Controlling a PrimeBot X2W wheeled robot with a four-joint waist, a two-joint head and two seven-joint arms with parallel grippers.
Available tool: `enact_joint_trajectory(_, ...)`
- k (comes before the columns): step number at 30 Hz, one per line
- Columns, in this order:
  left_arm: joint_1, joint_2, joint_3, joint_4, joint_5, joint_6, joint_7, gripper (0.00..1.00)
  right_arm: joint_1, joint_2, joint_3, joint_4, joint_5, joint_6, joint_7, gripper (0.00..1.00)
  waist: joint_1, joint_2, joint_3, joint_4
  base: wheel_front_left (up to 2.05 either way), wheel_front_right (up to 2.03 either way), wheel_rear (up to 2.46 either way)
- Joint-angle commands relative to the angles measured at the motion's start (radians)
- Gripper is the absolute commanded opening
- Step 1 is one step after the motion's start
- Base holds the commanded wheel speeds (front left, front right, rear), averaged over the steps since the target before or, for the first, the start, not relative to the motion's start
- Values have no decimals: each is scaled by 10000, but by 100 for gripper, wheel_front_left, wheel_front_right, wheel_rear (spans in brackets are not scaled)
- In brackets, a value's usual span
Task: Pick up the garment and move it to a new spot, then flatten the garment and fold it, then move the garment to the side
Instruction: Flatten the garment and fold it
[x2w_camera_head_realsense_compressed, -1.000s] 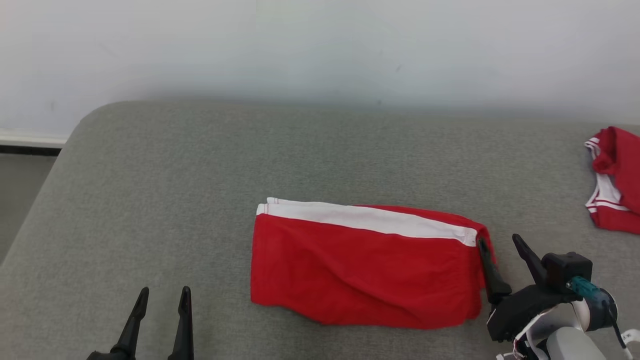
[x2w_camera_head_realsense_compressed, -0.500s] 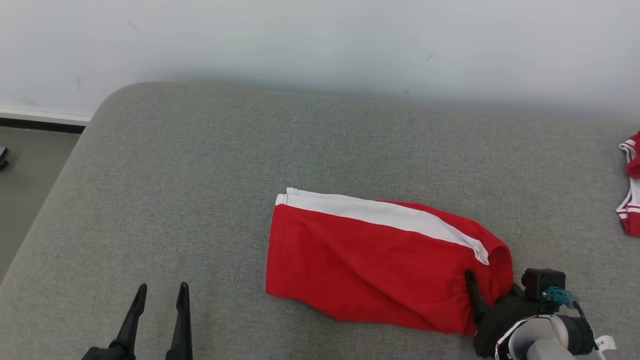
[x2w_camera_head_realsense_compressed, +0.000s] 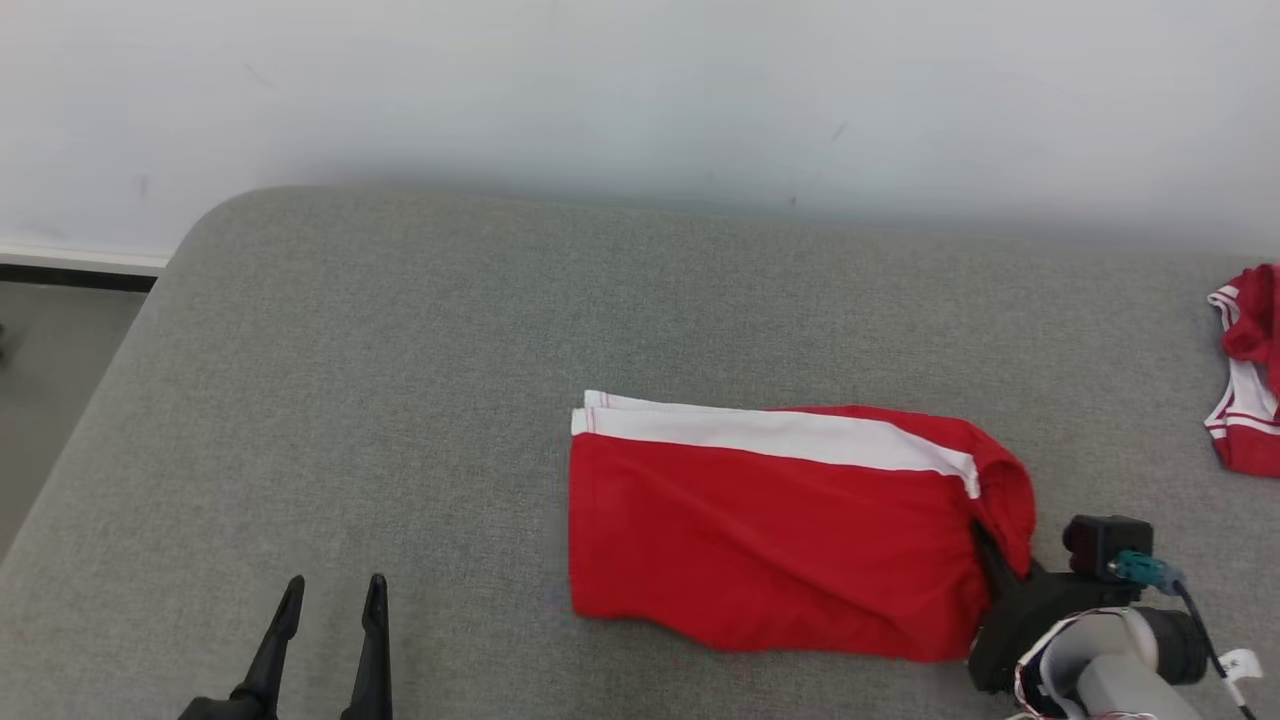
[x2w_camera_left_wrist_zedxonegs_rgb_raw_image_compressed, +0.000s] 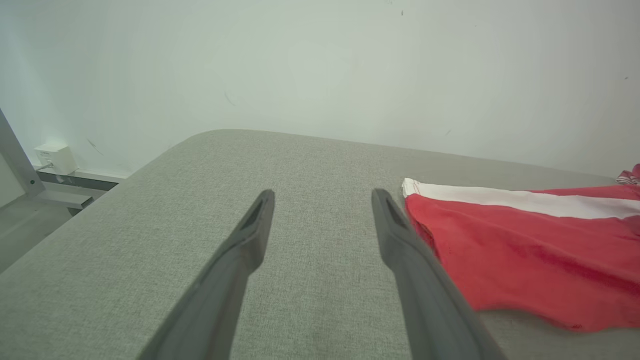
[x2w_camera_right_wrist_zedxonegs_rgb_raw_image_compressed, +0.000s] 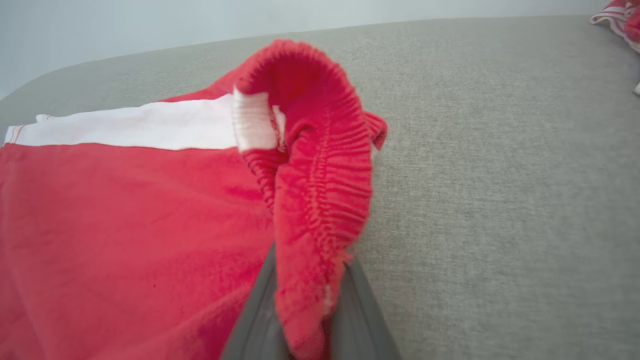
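Shorts (x2w_camera_head_realsense_compressed: 770, 540), red with a white stripe (x2w_camera_head_realsense_compressed: 780, 435) along the far edge, lie folded flat on your grey fabric-covered worktop (x2w_camera_head_realsense_compressed: 350, 400), a little right of its middle. Nearest you, at the shorts' right end, your right gripper (x2w_camera_head_realsense_compressed: 995, 555) has its jaws clamped on the gathered elastic waistband (x2w_camera_right_wrist_zedxonegs_rgb_raw_image_compressed: 320, 190); the right wrist view shows red cloth pinched between the two dark fingers, with the waistband rising in a loop above them. Off to the left of the shorts and well apart from them, your left gripper (x2w_camera_head_realsense_compressed: 335, 590) sits low over bare worktop with its jaws wide apart and nothing between them. Farther back, well to the right of the shorts, a second red and white garment (x2w_camera_head_realsense_compressed: 1245, 370) lies bunched at the worktop's edge. Beyond the shorts stands a plain pale wall (x2w_camera_head_realsense_compressed: 640, 90).
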Motion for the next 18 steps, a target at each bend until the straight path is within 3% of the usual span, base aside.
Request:
enact_joint_trajectory(1, 133, 34, -8, 20, 33, 17, -32, 100, -57, -166, 25, 17, 104, -25, -50, 0, 0, -1, -67, -65, 0, 0, 0)
enact_joint_trajectory(12, 219, 24, -196, 29, 54, 17, -32, 100, 162, -2548, 363, -352, 881, -25, 530, 0, 0, -1, -155, -371, 0, 0, 0)
enact_joint_trajectory(18, 304, -72, -174, 103, 35, 17, -32, 100, 30, -2882, 579, -1238, 1713, -25, 1568, 0, 0, -1, -206, -608, 0, 0, 0)
